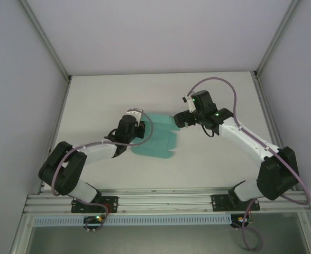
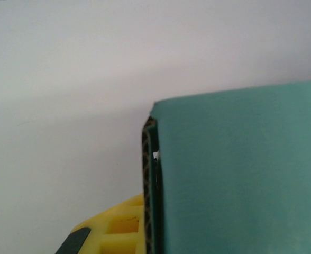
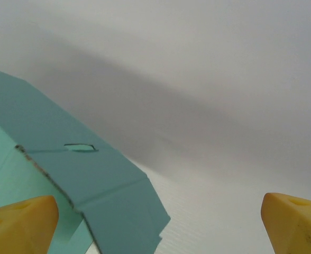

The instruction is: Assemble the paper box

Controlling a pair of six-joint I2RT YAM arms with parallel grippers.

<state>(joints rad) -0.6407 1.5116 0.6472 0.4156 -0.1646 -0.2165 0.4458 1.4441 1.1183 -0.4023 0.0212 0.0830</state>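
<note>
Pinching one edge of the box [image 1: 158,139], the left gripper [image 1: 140,129] is clamped on it; the right gripper [image 1: 177,120] gapes wide, a flap just beside its left finger. Light, floppy card, I'd guess: grip near creases, gently

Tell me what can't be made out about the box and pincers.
1. Top view: where the left pincer meets the paper box is covered by its own wrist.
2. Left wrist view: the box runs off the right and bottom edges, hiding one finger.
3. Right wrist view: the bottom edge cuts both fingers of the right pincer; the box runs off left.
</note>
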